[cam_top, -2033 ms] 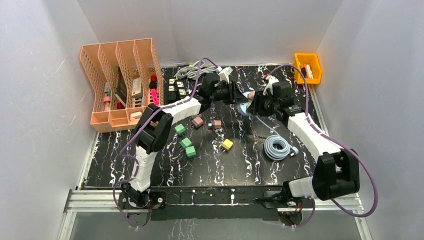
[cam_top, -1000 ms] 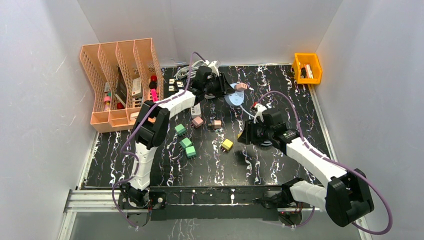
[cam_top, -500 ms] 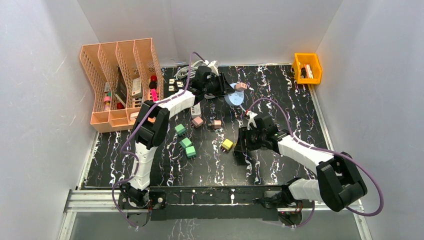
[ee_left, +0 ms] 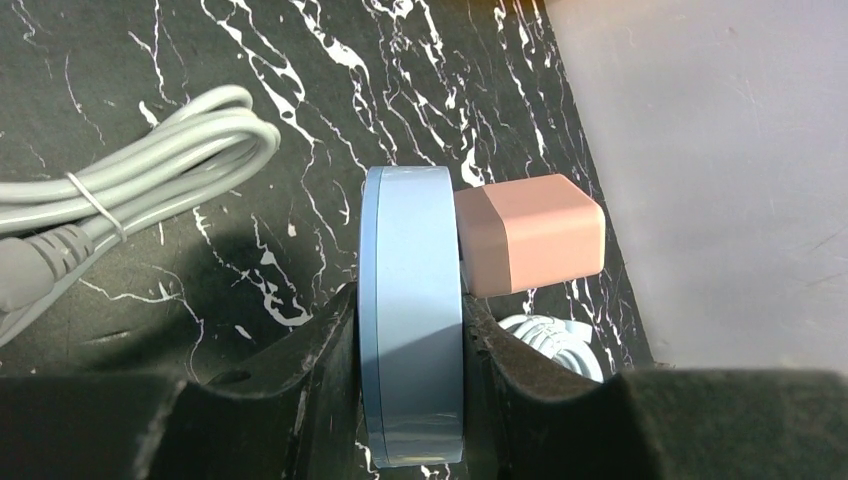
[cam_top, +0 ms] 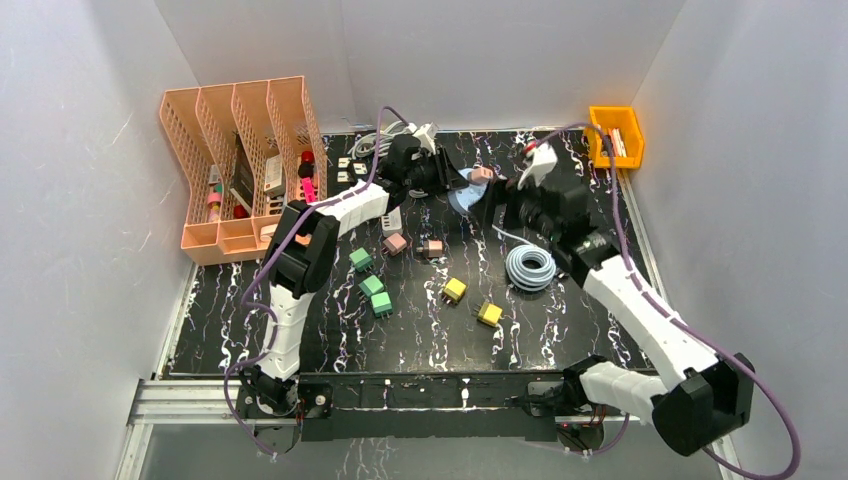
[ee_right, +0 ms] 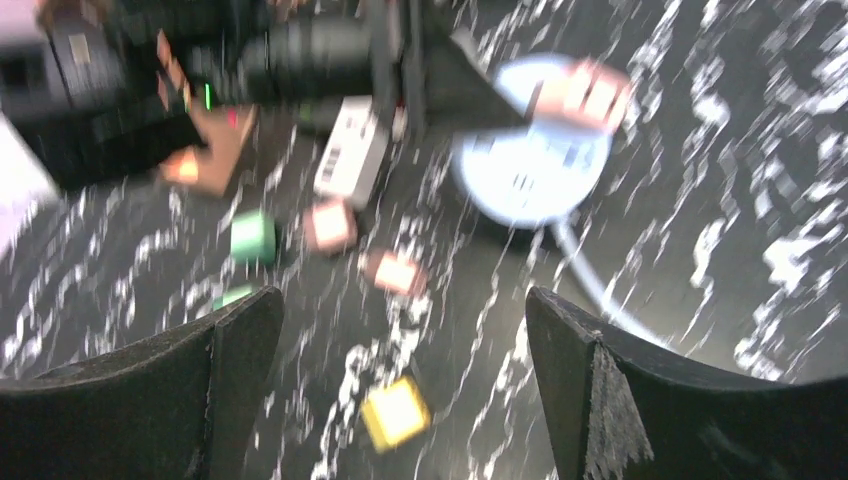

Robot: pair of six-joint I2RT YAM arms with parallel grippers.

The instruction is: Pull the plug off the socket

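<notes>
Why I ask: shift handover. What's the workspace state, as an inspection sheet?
Surface: black marbled table, no spills seen.
Job's things: pink plug seated in round blue socket.
Clutter: green blocks, pink blocks, yellow blocks loose; peach organiser; orange bin.
Grippers: left gripper jaws clamp the socket; right gripper open, empty.
Cables: coiled cable mid-table; grey cord bundle.
Surroundings: white walls, nothing else seen.
</notes>
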